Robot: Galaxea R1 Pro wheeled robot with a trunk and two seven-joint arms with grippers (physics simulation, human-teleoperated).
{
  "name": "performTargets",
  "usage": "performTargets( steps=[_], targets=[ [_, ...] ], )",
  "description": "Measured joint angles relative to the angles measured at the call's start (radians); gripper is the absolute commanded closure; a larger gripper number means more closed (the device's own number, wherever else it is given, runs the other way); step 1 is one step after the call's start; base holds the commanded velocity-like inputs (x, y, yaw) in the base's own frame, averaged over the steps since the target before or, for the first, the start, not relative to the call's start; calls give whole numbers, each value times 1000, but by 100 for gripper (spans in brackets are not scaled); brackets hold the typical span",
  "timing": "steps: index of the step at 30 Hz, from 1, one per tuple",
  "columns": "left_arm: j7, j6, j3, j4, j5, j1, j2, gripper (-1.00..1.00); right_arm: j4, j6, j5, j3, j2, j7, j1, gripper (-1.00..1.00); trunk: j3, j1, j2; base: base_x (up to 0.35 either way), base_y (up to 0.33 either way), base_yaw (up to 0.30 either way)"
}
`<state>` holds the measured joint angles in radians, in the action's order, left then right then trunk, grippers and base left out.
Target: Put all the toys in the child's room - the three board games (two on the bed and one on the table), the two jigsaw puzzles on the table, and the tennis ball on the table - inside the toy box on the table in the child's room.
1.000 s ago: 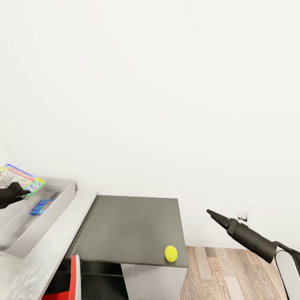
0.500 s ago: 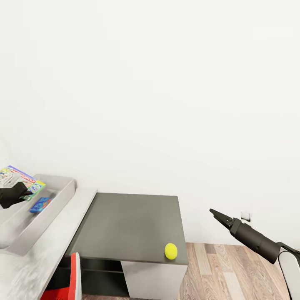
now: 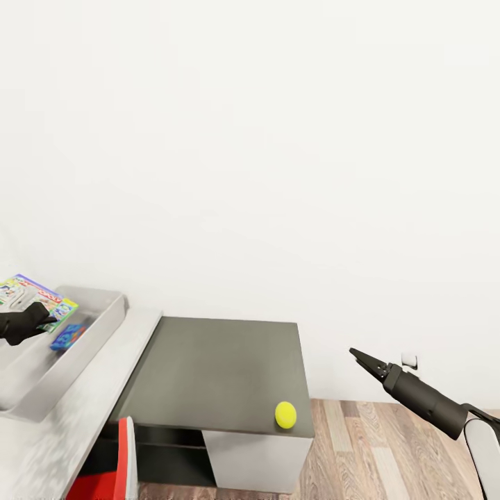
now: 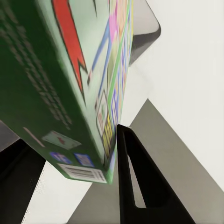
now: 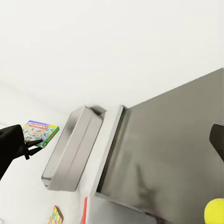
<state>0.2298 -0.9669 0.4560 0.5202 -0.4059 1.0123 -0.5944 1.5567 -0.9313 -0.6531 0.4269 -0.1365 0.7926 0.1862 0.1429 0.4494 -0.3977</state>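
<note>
Head view: our left tool [image 3: 31, 321], at nine o'clock, is clamped on a flat green-edged board game box with a busy colourful cover [image 3: 43, 298], held over the light grey sloping-sided toy box [image 3: 90, 340] on the pale desk [image 3: 104, 389]. A small blue item [image 3: 67, 336] lies inside. Step in hand: dropping this game in. Next, we judge: lower, release. The small yellow-green tennis ball [image 3: 285, 414] waits at five o'clock on the dark corner section. Our right tool [image 3: 361, 357] hangs wide open over the floor.
</note>
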Motion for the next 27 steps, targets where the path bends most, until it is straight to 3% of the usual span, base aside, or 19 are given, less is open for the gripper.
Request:
performTargets(
  steps=[11, 27],
  targets=[
    [1, 2, 1, 0, 1, 0, 0, 100, 0, 0, 1, 0, 0, 0, 0, -100, 16, 0, 0, 0, 0, 147],
    [2, 8, 0, 0, 0, 0, 0, 100, -1, 4, 2, 0, 0, 0, 0, -100, 26, 0, 0, 0, 0, 14]
  ],
)
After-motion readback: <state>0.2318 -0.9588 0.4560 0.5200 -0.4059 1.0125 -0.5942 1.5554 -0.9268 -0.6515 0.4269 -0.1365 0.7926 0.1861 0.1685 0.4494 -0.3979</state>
